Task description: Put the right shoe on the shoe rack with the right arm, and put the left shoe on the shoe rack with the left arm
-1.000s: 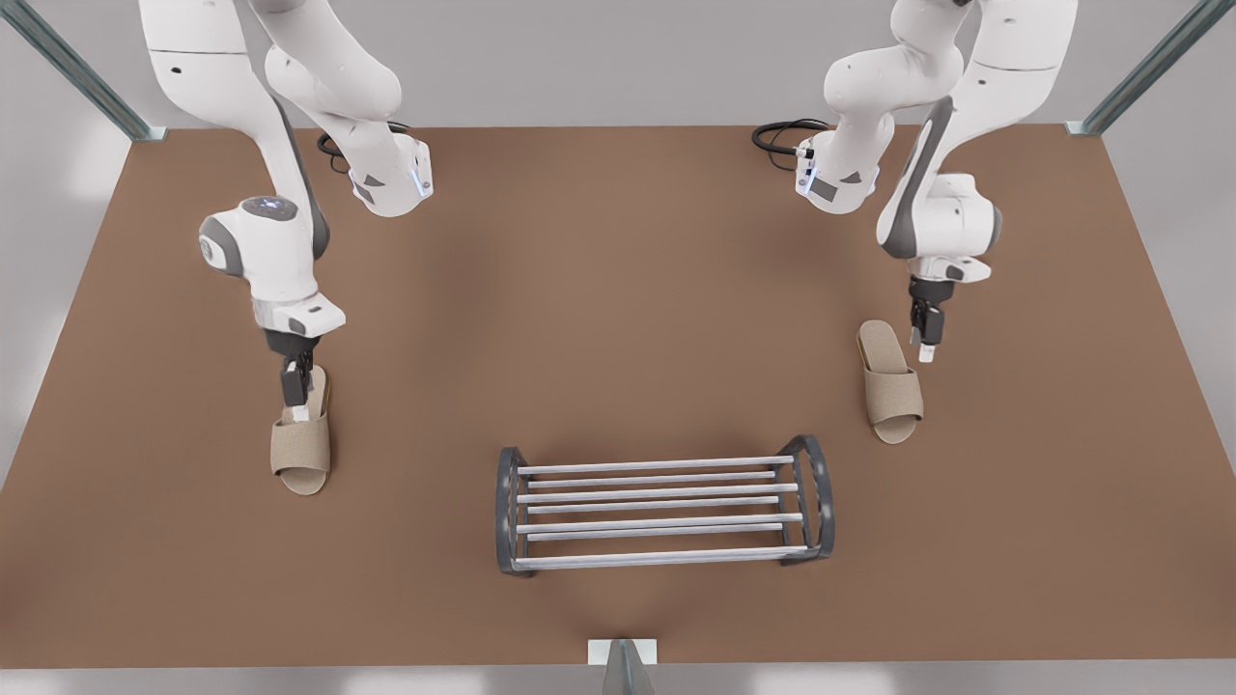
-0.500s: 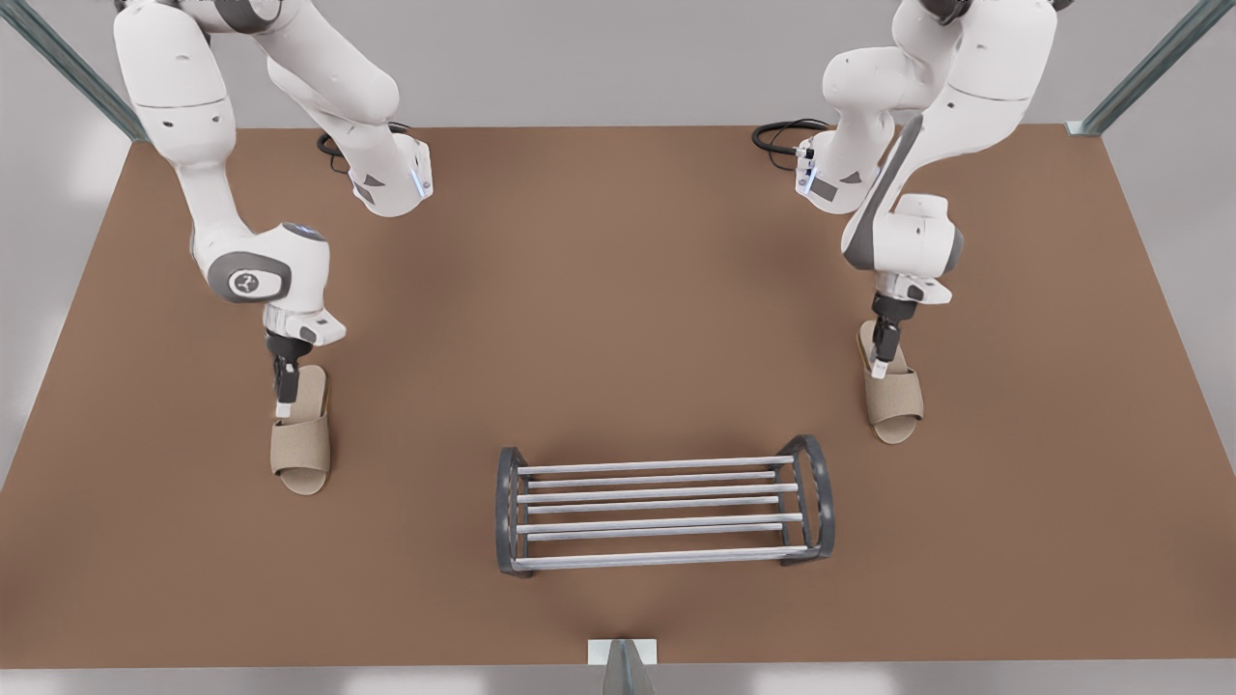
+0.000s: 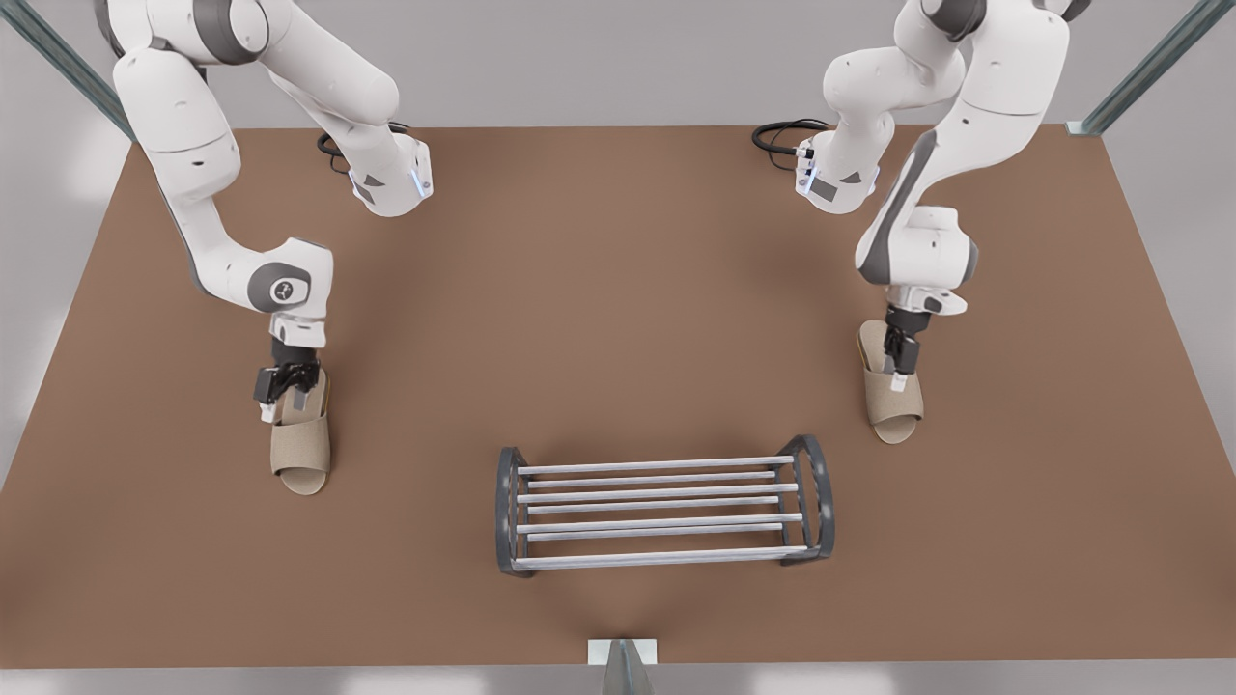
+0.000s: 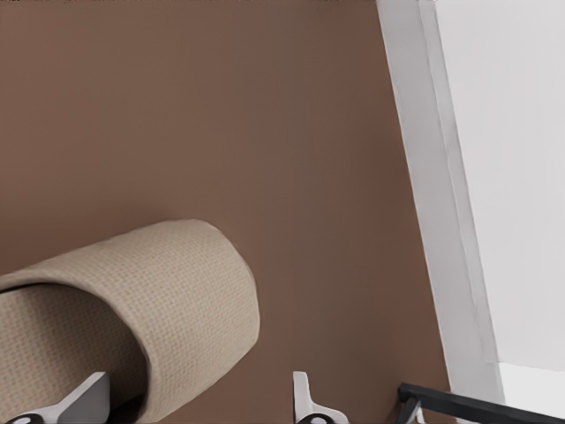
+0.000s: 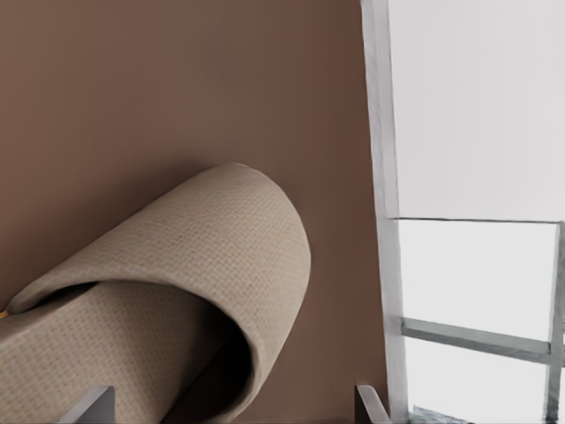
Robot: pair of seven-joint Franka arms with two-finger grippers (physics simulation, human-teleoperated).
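Item 1: low shoe rack (image 3: 662, 512), dark grey arched ends and silver rods, nearest on the brown table (image 3: 618, 290), bare. Item 2: 2 beige woven slippers farther back, well apart. The right shoe (image 3: 301, 454) lies at the front view's left under the right gripper (image 3: 282, 405), fingers spread across it; the left shoe (image 3: 893, 410) lies at the front view's right under the left gripper (image 3: 900, 378), fingers apart.

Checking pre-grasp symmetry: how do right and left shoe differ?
The right shoe lies at the front view's left, the left shoe at its right. The right shoe points nearly straight at the near edge; the left shoe's toe angles toward the front view's right. The left shoe sits farther back from the shoe rack than the right shoe. Both are beige, with the open right gripper and left gripper at them.
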